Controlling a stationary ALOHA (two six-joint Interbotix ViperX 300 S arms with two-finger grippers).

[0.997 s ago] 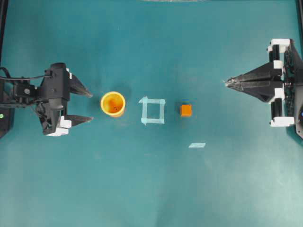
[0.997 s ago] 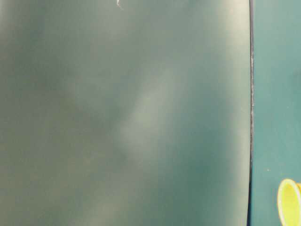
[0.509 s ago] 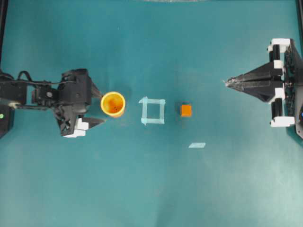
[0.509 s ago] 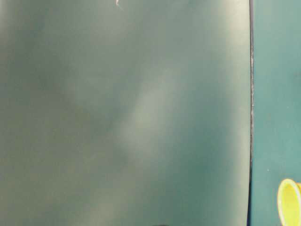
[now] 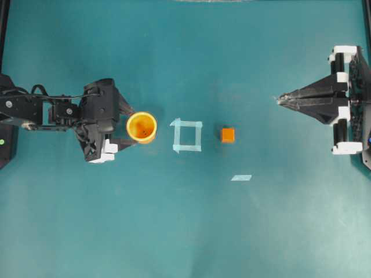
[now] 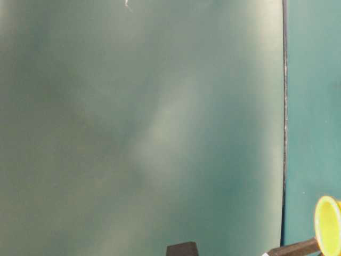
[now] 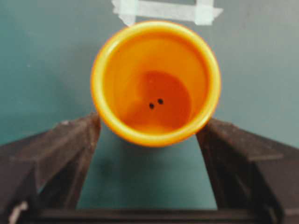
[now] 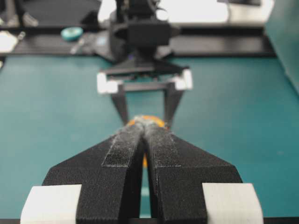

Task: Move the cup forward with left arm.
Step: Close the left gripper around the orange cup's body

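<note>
The yellow-orange cup (image 5: 141, 127) stands upright on the teal table, left of centre. My left gripper (image 5: 133, 126) is open, and its two black fingers (image 5: 125, 109) flank the cup's left side. In the left wrist view the cup (image 7: 155, 81) fills the upper middle, its near rim between the fingertips (image 7: 88, 128) of the left gripper (image 7: 150, 122); whether they touch it I cannot tell. The table-level view catches the cup's rim (image 6: 327, 225) at the lower right with one finger (image 6: 295, 248) beside it. My right gripper (image 5: 278, 100) rests shut at the far right, and its pads (image 8: 122, 144) meet at the tips.
A pale tape square (image 5: 187, 135) lies just right of the cup, and its near edge (image 7: 163, 10) shows beyond the cup in the left wrist view. Farther right sit a small orange cube (image 5: 228, 135) and a loose tape strip (image 5: 241, 178).
The left arm has reached rightward, bringing its open fingers from well left of the cup to either side of it. The cup has barely shifted. The right arm has stayed still.
</note>
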